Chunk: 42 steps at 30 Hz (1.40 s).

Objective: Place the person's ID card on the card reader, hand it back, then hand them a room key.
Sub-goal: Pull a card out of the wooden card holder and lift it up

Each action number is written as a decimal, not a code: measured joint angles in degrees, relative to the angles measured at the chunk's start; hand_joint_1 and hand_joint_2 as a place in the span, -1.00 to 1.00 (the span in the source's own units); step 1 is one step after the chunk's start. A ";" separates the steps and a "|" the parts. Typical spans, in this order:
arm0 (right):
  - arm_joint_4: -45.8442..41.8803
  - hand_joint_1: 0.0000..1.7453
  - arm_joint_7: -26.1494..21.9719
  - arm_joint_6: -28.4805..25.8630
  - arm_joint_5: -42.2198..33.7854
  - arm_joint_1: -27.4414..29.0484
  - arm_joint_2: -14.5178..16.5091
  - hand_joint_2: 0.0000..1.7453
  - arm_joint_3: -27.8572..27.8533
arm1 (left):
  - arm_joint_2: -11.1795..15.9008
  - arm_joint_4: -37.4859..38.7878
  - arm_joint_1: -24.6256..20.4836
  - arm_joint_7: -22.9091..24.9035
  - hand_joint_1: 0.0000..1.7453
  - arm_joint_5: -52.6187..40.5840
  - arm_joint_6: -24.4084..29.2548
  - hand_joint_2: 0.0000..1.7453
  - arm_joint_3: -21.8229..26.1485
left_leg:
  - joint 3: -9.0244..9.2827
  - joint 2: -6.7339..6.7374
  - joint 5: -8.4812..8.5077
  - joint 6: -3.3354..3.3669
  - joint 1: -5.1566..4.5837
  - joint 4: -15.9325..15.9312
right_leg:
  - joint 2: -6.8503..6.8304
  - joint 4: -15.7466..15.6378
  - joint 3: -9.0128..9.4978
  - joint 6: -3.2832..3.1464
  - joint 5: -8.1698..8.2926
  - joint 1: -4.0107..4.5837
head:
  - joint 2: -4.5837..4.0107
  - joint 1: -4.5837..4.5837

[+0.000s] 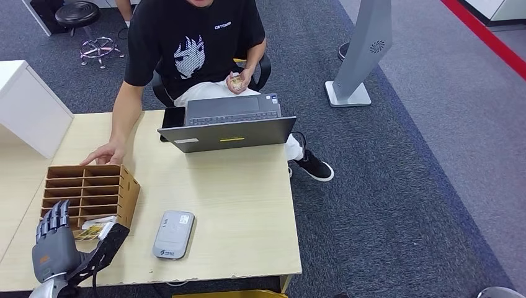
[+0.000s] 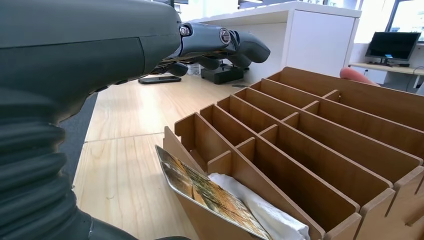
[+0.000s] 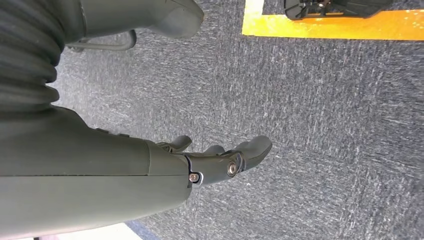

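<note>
— Near edge: where is the left hand (image 1: 57, 243)?
— Beside the wooden rack (image 1: 127, 192), fingers held together, holding nothing; the room key (image 1: 91, 232) leans in its nearest slot.
— Advice?
— Pinch the card's exposed edge, lift clear of dividers.
— Right hand (image 3: 220, 161)?
— Hanging, loosely spread, empty.
— Farther off?
— The person (image 1: 192, 46) holds the ID card (image 1: 236, 81), beyond the card reader (image 1: 173, 234).

My left hand (image 1: 59, 242): grey back, dark fingers, 1 orange patch near the wrist. Right hand (image 3: 220, 160): dark grey over speckled grey carpet (image 3: 325, 125), with a yellow-orange stripe (image 3: 340, 25) across it. Slotted rack (image 1: 87, 192): plain brown board. Key card (image 2: 210, 192) in it: mottled gold and brown print. Card reader (image 1: 173, 234): pale grey. Table (image 1: 236, 211): light wood grain. Laptop (image 1: 229, 127): dark grey, 1 yellow sticker. Person's shirt (image 1: 192, 37): black, white graphic.
</note>
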 joint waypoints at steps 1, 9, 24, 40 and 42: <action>-0.03 -1.00 0.04 0.00 -0.07 0.01 0.00 1.00 0.08 | 0.00 0.00 0.00 0.00 -1.00 0.00 -0.01 1.00 0.00 | 0.00 0.00 0.00 0.00 0.00 0.00 | 0.00 0.00 0.00 0.00 0.00 0.00 | 0.00 0.00; -0.18 -1.00 0.28 0.00 -1.64 0.01 0.00 1.00 0.25 | -0.02 0.60 -0.11 0.00 -1.00 0.34 -0.25 1.00 0.00 | 0.01 0.00 0.00 0.00 0.00 0.00 | 0.02 0.00 0.00 0.00 0.00 0.00 | -0.01 0.01; -0.18 -1.00 0.29 -0.01 -2.95 0.03 0.00 1.00 0.39 | -0.46 2.10 -0.23 -0.16 0.56 1.44 -0.40 1.00 0.00 | 0.00 0.00 0.00 0.00 0.00 0.00 | 0.03 0.00 0.00 0.00 0.00 0.00 | -0.01 0.00; -0.18 -1.00 0.12 0.00 -4.17 0.03 0.00 1.00 0.37 | 0.05 2.23 -0.73 -0.31 1.00 1.64 -1.08 1.00 0.00 | 0.01 0.02 0.00 0.00 0.00 0.00 | 0.04 0.00 0.00 0.00 0.01 0.00 | 0.00 0.00; -0.18 -1.00 0.13 0.01 -4.41 0.03 0.00 1.00 0.37 | 0.13 2.23 -0.79 -0.31 1.00 1.63 -1.08 1.00 0.00 | 0.01 0.03 0.00 0.00 0.00 0.00 | 0.05 0.00 0.00 0.00 0.01 0.00 | 0.00 0.00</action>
